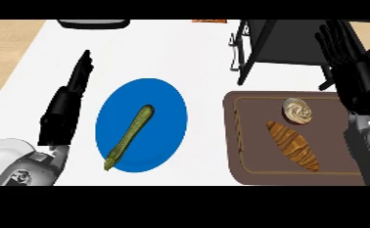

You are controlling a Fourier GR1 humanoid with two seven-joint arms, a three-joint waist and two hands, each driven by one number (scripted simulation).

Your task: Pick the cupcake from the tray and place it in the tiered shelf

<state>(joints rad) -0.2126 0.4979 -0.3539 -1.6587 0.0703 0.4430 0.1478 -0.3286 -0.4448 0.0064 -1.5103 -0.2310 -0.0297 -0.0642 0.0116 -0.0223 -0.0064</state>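
A small cupcake (298,110) with pale swirled frosting stands on the brown tray (241,139) at the right, near the tray's far side. Beside it on the tray lies a brown croissant (292,145). The black tiered shelf (282,41) stands behind the tray at the upper right. My right hand (345,60) is raised at the right edge, fingers straight and open, above and to the right of the cupcake, holding nothing. My left hand (71,97) rests open at the left, fingers pointing away.
A blue plate (163,119) with a green zucchini (130,136) lying on it sits in the middle of the white counter. A dark object (94,24) shows at the far left edge, and a bit of something orange (209,20) at the far middle.
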